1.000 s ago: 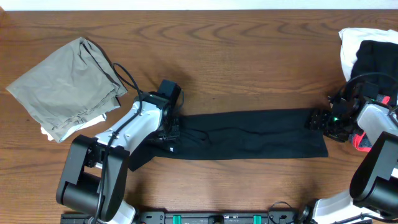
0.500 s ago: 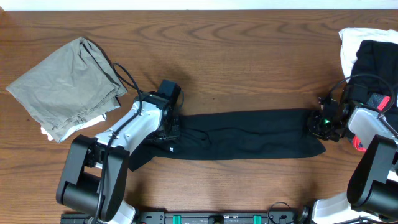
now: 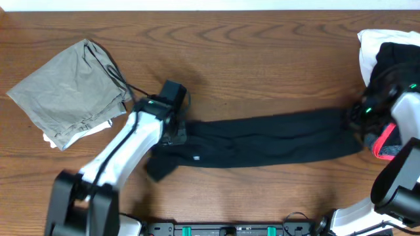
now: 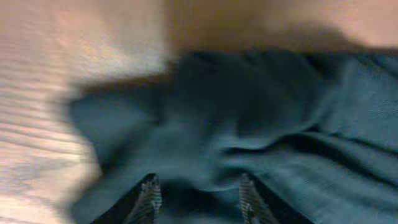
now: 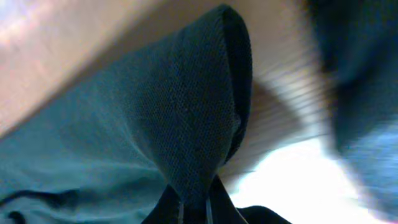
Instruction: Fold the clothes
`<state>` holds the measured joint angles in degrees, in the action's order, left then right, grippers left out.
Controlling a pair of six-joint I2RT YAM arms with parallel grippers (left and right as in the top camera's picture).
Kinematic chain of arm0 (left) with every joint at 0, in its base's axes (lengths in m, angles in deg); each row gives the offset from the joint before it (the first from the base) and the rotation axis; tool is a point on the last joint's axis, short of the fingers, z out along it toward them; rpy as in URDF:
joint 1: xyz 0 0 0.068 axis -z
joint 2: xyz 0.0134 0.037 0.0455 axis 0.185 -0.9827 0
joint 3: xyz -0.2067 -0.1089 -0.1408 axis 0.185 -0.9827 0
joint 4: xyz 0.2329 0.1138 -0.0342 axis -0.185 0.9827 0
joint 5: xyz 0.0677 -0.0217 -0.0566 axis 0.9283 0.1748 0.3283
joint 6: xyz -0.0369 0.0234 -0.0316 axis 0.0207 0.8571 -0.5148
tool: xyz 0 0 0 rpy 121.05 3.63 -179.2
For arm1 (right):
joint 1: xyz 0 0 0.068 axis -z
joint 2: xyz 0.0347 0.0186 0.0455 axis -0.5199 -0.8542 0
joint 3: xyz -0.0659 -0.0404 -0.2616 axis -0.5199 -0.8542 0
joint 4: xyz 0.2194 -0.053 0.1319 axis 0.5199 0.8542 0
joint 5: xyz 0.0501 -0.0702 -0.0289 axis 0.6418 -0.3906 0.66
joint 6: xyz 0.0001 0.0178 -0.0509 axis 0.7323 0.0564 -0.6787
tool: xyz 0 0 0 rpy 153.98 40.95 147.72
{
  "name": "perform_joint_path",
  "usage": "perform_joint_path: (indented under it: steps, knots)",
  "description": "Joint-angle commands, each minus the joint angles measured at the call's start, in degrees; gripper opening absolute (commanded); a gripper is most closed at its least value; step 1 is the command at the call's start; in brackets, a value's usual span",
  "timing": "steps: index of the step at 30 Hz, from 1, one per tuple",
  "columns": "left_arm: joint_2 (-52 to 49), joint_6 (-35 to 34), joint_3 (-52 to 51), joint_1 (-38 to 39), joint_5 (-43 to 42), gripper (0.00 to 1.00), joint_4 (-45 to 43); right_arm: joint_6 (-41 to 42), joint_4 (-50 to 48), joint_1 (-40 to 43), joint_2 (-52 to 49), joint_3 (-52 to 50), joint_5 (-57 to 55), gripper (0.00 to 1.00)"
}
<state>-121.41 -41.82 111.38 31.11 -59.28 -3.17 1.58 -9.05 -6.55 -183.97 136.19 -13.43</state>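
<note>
Garment [image 3: 262,141], black, stretched along table [image 3: 262,59]; right tool [image 5: 194,208] pinches its right end; left tool [image 4: 199,200] over left end, grip unclear.

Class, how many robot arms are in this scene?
2. The left arm reaches the black garment's left end; the right arm, at the right edge, pinches its right end. None seems hidden.

left wrist view: motion blur is smearing the black garment [image 4: 249,124] and the table [image 4: 56,56]; the cloth is running off the right and bottom edges.
left gripper [image 4: 199,199]: only its fingertips are showing, and the blur is leaving its grip impossible to tell.
right gripper [image 5: 193,210]: the bottom edge is cutting off the fingers pinching the black fold.
logo mark [image 3: 195,157]: appearing too small to read.
white garment [image 3: 366,46]: running off the right edge.
white cloth [image 3: 47,139]: hiding mostly under the olive-grey garment [image 3: 72,88].
</note>
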Motion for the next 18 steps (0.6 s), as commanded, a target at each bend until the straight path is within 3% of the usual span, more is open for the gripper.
perform_joint_path:
  steps: [1, 11, 18]
  knots:
    - [4.3, 0.5, 1.7, -0.3, 1.3, 0.49, 0.1, 0.7, 2.3, 1.7, 0.3, 6.0, -6.0, 0.01]
    - [6.4, 0.5, 1.7, -0.3, 1.3, 0.50, 0.2, 0.4, 9.6, -0.6, 0.3, 8.8, -9.2, 0.01]
    - [6.4, 0.5, 1.7, -0.3, 1.3, 0.51, 0.2, 1.9, 12.1, -9.5, 0.3, 8.8, -10.6, 0.01]
